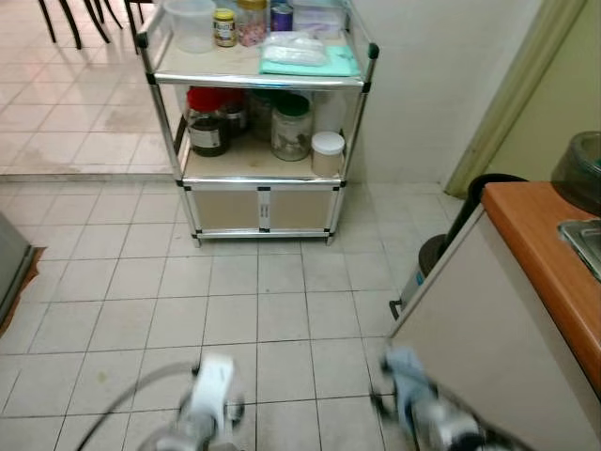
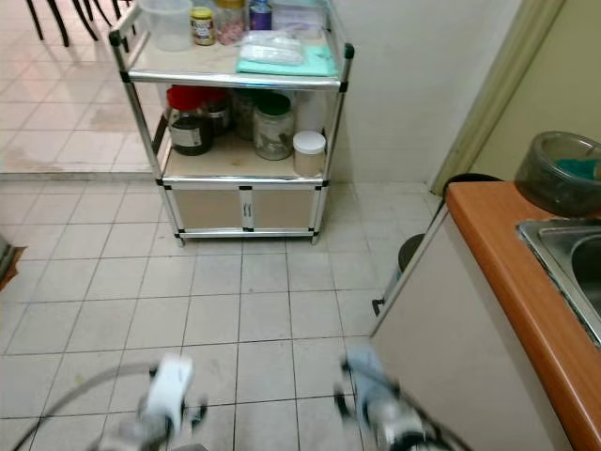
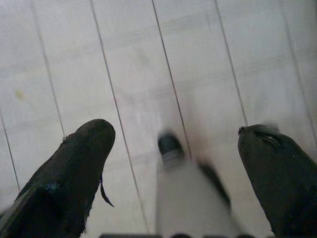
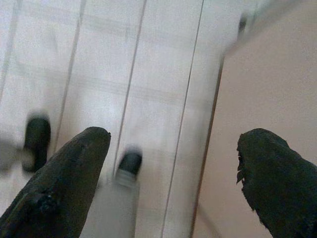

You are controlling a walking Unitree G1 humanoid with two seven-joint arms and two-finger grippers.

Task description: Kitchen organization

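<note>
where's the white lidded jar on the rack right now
In the left eye view the white-lidded jar stands on the middle shelf of the metal rack, at its right end, beside the green-lidded glass jar.

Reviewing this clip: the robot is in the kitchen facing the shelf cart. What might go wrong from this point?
1. The counter's side panel stands beside the right gripper; walking forward could clip it.
2. The shelf cart is crowded with jars; the white-lidded jar stands at the shelf's edge and a clumsy reach might knock it off.
3. Both arms look blurred, so grasp planning now seems unreliable.
</note>
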